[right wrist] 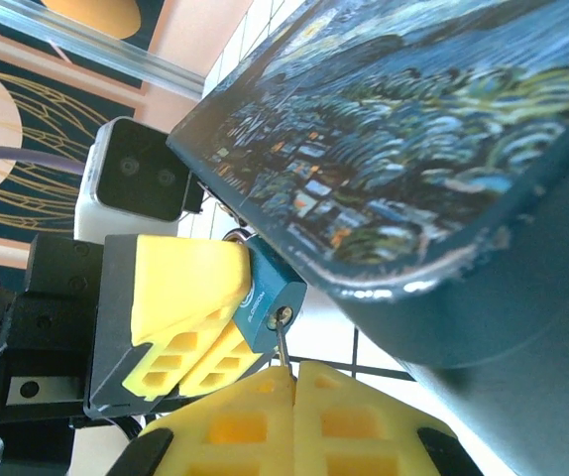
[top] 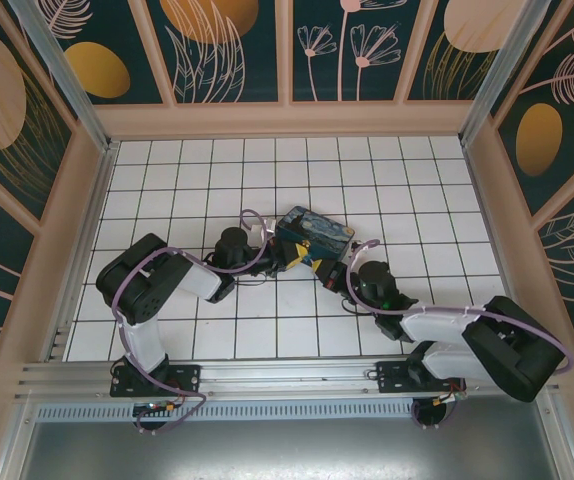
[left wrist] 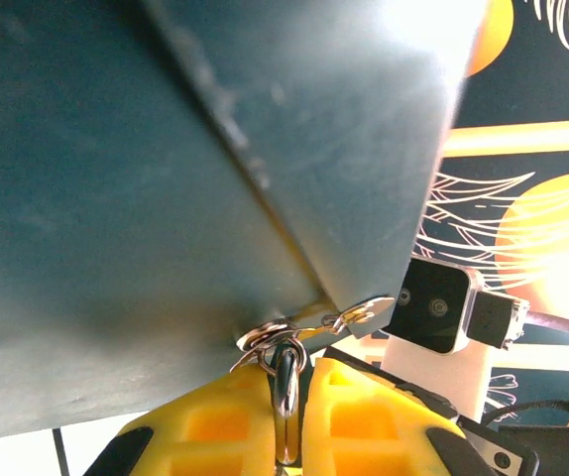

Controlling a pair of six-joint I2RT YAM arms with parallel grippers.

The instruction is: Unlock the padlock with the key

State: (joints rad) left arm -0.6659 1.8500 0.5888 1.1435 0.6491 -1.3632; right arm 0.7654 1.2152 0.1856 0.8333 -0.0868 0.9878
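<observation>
Tiled floor (top: 167, 170), left fingers (right wrist: 180, 283) on padlock (right wrist: 268, 302), right fingers (right wrist: 230, 426) hiding key (right wrist: 282, 345)

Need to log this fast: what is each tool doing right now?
Left tool: closed on the padlock.
Right tool: closed on the key.

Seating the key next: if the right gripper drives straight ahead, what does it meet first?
The padlock: the key pinched in the right gripper sits at its keyhole. The tin box looks close behind.
</observation>
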